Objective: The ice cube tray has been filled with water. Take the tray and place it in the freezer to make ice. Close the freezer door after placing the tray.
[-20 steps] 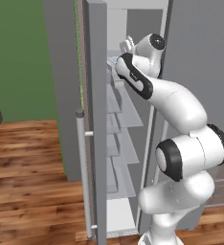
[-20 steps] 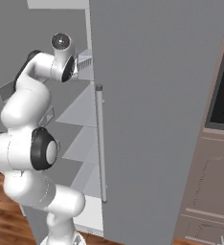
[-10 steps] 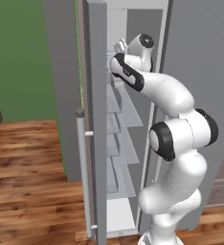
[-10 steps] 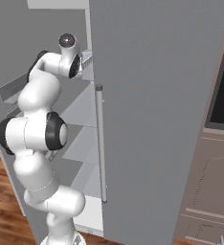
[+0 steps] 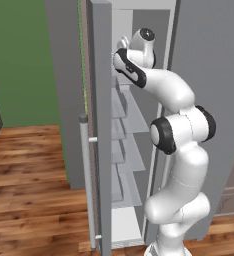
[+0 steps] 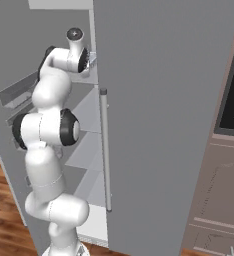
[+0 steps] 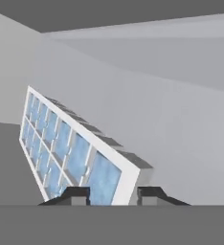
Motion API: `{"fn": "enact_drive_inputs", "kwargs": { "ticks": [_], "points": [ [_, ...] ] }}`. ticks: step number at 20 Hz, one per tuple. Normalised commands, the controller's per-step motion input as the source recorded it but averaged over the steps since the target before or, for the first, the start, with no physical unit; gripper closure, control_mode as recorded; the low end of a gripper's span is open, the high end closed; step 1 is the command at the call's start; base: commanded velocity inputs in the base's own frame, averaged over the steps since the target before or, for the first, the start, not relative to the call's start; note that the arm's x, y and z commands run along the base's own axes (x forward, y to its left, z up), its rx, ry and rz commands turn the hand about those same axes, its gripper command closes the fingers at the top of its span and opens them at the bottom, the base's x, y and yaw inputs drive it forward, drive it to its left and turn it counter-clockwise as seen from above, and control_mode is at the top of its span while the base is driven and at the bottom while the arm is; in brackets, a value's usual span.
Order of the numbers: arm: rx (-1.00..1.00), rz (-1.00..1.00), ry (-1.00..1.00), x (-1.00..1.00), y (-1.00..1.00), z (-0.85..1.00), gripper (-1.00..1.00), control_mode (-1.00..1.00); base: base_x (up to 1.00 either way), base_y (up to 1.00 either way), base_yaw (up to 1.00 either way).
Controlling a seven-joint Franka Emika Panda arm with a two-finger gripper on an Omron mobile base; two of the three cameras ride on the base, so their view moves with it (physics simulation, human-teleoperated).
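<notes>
My arm (image 5: 176,150) is a chain of glossy white, rounded shells, each link swelling into a bulbous housing. Black rings band the elbow and shoulder joints, with a black strip along the upper link. A round cap with a dark disc tops the wrist. From the hand camera, my two fingers (image 7: 75,196) show as small dark grey blocks.

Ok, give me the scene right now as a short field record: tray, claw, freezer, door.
tray: ice cube tray inside the freezer, cells hold pale blue water
claw: claw at the tray's near end, one fingertip either side; grip or release unclear
freezer: freezer open, arm reaching in at the upper shelves
door: freezer door open, not yet closed
</notes>
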Motion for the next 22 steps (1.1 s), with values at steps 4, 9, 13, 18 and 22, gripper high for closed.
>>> {"fn": "enact_drive_inputs", "kwargs": {
  "ticks": [4, 9, 13, 18, 22],
  "points": [
    [0.00, -0.05, 0.02, -0.07, 0.00, -0.04, -1.00, -1.00, 0.00, 0.00, 0.00],
    [-0.01, -0.07, 0.00, -0.57, 0.00, -0.09, -1.00, -1.00, 0.00, 0.00, 0.00],
    [0.00, -0.09, 0.00, -1.00, -0.02, -0.24, -1.00, -1.00, 0.00, 0.00, 0.00],
    [0.00, -0.10, 0.00, -1.00, -0.25, -0.44, -1.00, -1.00, 0.00, 0.00, 0.00],
    [0.00, -0.03, -0.01, -1.00, -0.46, -0.35, -1.00, -1.00, 0.00, 0.00, 0.00]
  ]
}}
